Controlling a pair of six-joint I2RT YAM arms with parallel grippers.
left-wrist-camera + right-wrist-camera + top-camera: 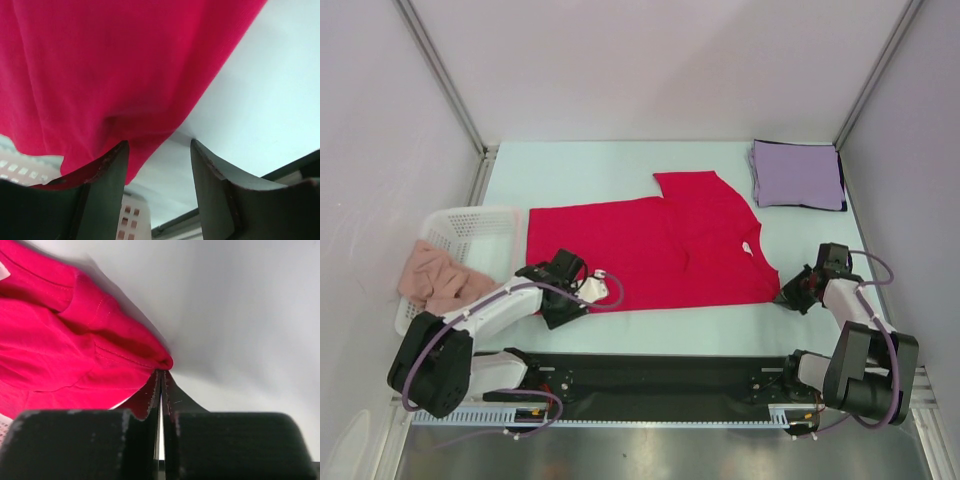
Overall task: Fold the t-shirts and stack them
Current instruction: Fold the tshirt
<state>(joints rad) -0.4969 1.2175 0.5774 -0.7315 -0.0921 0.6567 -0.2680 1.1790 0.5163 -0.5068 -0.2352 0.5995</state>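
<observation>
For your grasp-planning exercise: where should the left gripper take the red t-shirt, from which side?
The near-left hem corner, from the near edge: the red t-shirt lies flat, the left gripper is open at it, the right gripper pinches the near-right corner.

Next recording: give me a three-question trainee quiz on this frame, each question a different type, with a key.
1. True or false: the right end effector is pinched shut on a corner of the red t-shirt.
2. Where does the folded lavender t-shirt lie? A) hanging off the near edge. B) At the far right corner of the table. C) On top of the red t-shirt.
3. Fill in: the left end effector, at the red t-shirt's near left corner, has its jaws ____.
Key: 1 true; 2 B; 3 open.
</observation>
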